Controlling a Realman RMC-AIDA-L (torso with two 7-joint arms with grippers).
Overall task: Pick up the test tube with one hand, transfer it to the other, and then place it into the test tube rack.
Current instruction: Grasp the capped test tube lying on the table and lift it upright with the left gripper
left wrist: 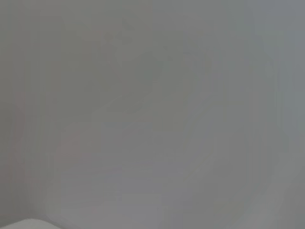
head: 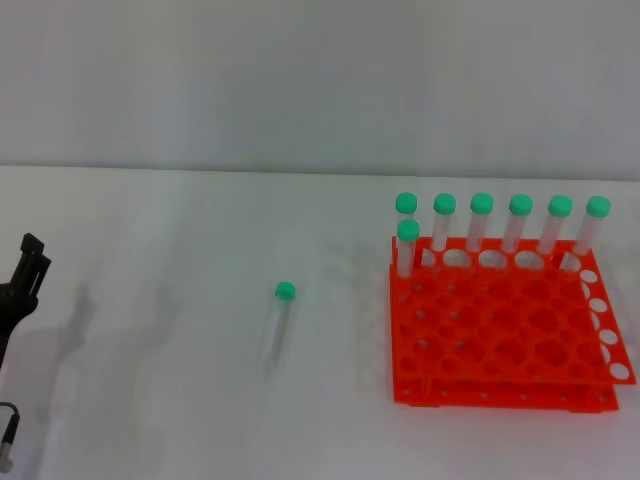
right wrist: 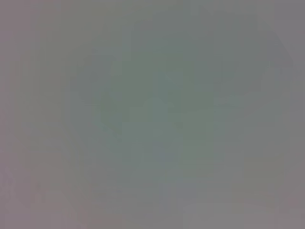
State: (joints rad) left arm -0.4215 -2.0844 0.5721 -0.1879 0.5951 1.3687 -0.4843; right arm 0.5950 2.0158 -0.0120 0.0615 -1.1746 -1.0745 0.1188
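A lone test tube (head: 276,322) is lying flat on the white table (head: 160,400), roughly mid-table, its green cap pointing toward the back wall & the clear body trailing toward the robot. Nothing is touching it. It's sitting well apart from the test tube rack (head: 505,335), w/ bare table between the two.

The rack, bright orange-red w/ two tiers & a grid of round holes, is standing on the robot's right side of the table. Six green-capped tubes (head: 500,225) are standing upright along its back row, leaning very slightly, & a seventh tube (head: 406,246) is standing upright one row nearer, at the rack's left corner. The rest of the holes are showing open.

The left gripper (head: 22,280) is peeking in at the far left edge of the head view, black, low over the table & well away from the lying tube. Only a part of it is showing, so I can't tell whether its fingers are spread or closed; it's holding nothing that I can see. Below it, at the bottom-left corner, a bit of dark cable w/ a small pale end (head: 8,440) is hanging into view.

The right gripper isn't showing anywhere in the head view. Both wrist views are giving only a plain grey blur, with just a pale rounded edge showing at the bottom-left corner of the left one.
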